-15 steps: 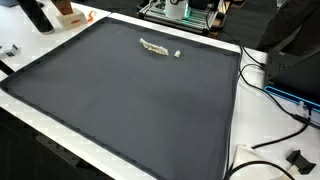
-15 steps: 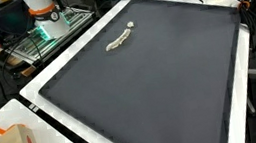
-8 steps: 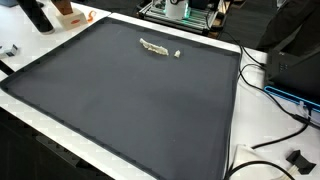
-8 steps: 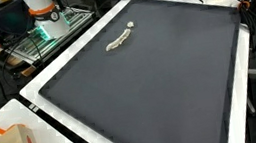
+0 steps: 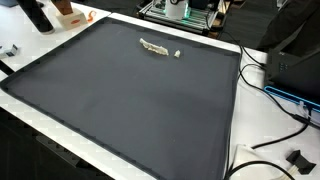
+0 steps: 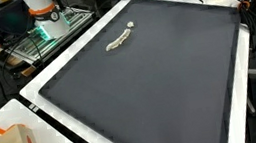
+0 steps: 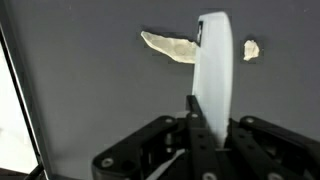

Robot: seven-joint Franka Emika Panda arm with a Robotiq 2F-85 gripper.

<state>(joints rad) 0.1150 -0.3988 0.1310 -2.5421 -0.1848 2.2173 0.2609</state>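
One white object [image 7: 213, 60] pinched in end effector [image 7: 212, 118], near pale scrap [image 7: 170, 46].

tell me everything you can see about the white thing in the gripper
The white blade is a long, flat, smooth piece with a rounded tip. It looks like plastic and is slightly blurred. Its lower end sits between the dark fingers of the gripper, which look closed on it. It points out over the dark mat. In the wrist view it covers one end of a pale crumpled scrap, but whether they touch cannot be told.
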